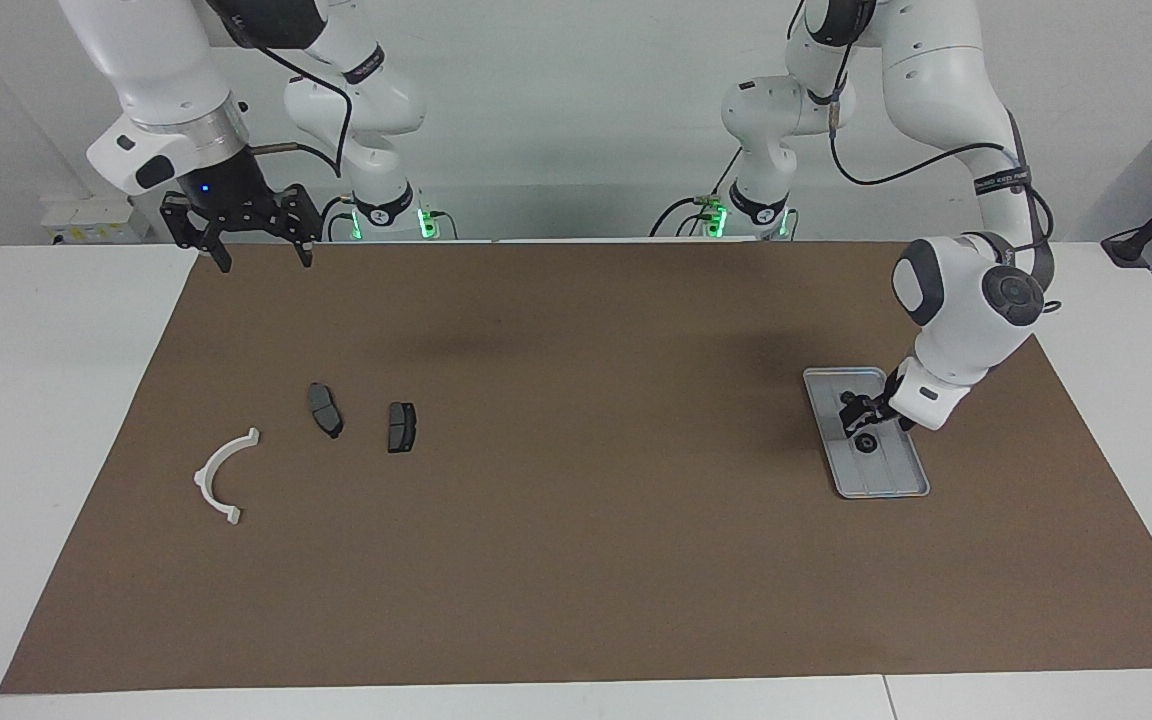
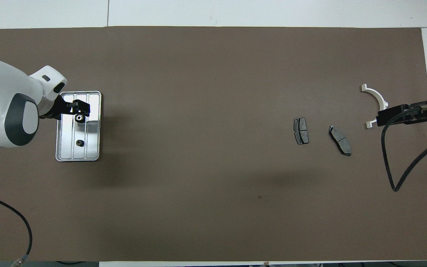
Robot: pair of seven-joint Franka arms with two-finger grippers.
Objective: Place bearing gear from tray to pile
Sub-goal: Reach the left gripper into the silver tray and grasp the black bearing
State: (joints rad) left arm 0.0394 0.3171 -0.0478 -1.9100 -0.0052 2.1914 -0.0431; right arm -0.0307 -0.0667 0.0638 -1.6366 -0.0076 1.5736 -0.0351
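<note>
The silver ridged tray (image 1: pixel 888 478) (image 2: pixel 93 148) lies toward the left arm's end of the table. On it sits the bearing gear (image 1: pixel 866 445) (image 2: pixel 79 118), dark and round with a bright ring. My left gripper (image 1: pixel 860 418) (image 2: pixel 81 110) hangs low over the tray, open, its fingertips right by the gear and nothing held. The pile lies toward the right arm's end: two dark pads (image 1: pixel 326 410) (image 1: pixel 401 427) (image 2: pixel 301 130) (image 2: pixel 340 140) and a white curved bracket (image 1: pixel 224 476) (image 2: pixel 374 94). My right gripper (image 1: pixel 256 252) (image 2: pixel 381 118) waits open, raised over the mat's edge by its base.
A smaller dark gear (image 2: pixel 80 142) lies on the tray, nearer to the robots than the bearing gear. A brown mat (image 1: pixel 576 560) covers most of the white table. A black cable (image 2: pixel 387 163) loops from the right arm over the mat.
</note>
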